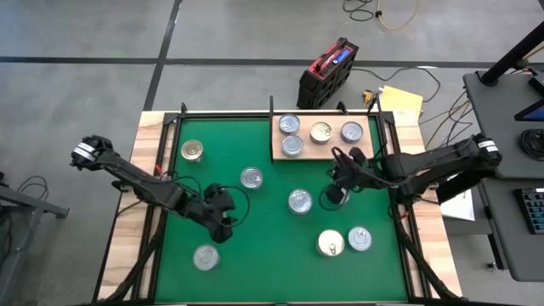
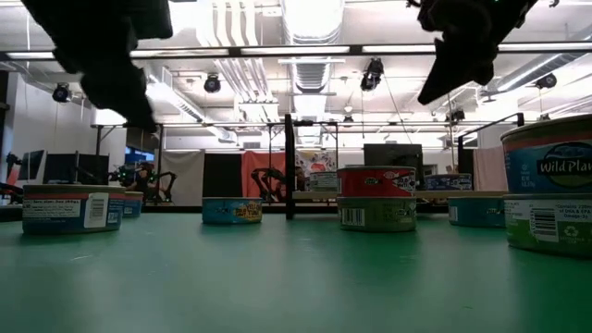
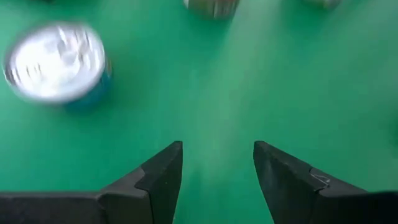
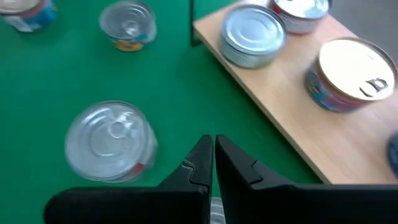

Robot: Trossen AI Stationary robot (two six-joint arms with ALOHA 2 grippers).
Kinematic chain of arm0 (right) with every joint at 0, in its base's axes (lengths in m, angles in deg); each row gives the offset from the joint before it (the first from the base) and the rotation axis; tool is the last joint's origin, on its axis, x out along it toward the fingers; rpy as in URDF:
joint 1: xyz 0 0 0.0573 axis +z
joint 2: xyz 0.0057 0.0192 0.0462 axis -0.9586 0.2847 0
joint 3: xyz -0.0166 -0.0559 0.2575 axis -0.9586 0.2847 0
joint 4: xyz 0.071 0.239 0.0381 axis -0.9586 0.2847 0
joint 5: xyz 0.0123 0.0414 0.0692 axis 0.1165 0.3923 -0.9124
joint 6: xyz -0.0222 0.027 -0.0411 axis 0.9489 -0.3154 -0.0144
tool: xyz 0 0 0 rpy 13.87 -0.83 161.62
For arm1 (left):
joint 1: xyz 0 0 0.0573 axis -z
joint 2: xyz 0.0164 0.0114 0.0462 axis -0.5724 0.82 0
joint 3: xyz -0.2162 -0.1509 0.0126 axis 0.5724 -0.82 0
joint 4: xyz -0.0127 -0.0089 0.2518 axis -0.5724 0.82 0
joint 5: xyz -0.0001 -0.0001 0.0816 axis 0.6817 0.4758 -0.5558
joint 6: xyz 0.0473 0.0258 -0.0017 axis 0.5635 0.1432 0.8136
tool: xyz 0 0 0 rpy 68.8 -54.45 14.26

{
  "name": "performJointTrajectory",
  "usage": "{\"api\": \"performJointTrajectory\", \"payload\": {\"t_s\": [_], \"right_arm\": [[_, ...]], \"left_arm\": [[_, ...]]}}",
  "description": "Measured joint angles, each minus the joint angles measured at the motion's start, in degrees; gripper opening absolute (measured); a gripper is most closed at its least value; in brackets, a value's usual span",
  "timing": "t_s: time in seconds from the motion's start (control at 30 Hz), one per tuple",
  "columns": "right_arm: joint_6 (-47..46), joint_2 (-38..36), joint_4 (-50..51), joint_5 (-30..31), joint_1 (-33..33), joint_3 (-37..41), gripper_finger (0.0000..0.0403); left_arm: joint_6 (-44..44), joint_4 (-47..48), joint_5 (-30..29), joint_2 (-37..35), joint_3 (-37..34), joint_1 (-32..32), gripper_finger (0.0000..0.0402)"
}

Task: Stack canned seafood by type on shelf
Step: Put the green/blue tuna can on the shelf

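Observation:
The shelf (image 1: 327, 153), a pale wooden board, lies at the far edge of the green mat with several tins on it: silver-lidded (image 1: 290, 124), (image 1: 291, 145), (image 1: 351, 131) and gold-lidded (image 1: 320, 132). More canned seafood stands loose on the mat: (image 1: 192, 150), (image 1: 251, 178), (image 1: 299, 201), (image 1: 206, 257), (image 1: 331, 243), (image 1: 359, 239). My left gripper (image 3: 217, 162) hovers open over bare mat at the near left, with a silver tin (image 3: 56, 62) off to one side. My right gripper (image 4: 213, 144) hangs shut and empty just in front of the shelf's near edge (image 4: 261, 118), beside a silver tin (image 4: 112, 140).
The green mat (image 1: 255, 136) covers the table inside a black frame, whose posts (image 1: 271, 106) stand at the far edge. Beyond the far edge a red-and-black case (image 1: 327, 72) sits on the floor. Bare mat lies between the loose tins at the middle.

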Motion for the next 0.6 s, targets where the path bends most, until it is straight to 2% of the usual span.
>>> {"api": "performJointTrajectory", "payload": {"t_s": [0.17,0.37,0.6], "right_arm": [[-0.05,0.02,-4.45,1.40,3.69,2.33,0.0009],[-1.66,0.04,-7.61,3.35,8.00,4.87,0.0009],[-7.92,0.04,-7.69,10.30,15.13,6.10,0.0009]], "left_arm": [[-5.74,12.59,4.29,5.29,6.87,0.36,0.0182],[-8.29,23.52,5.01,12.93,13.64,1.02,0.0182],[-7.35,26.47,4.18,21.84,20.57,1.27,0.0182]]}}
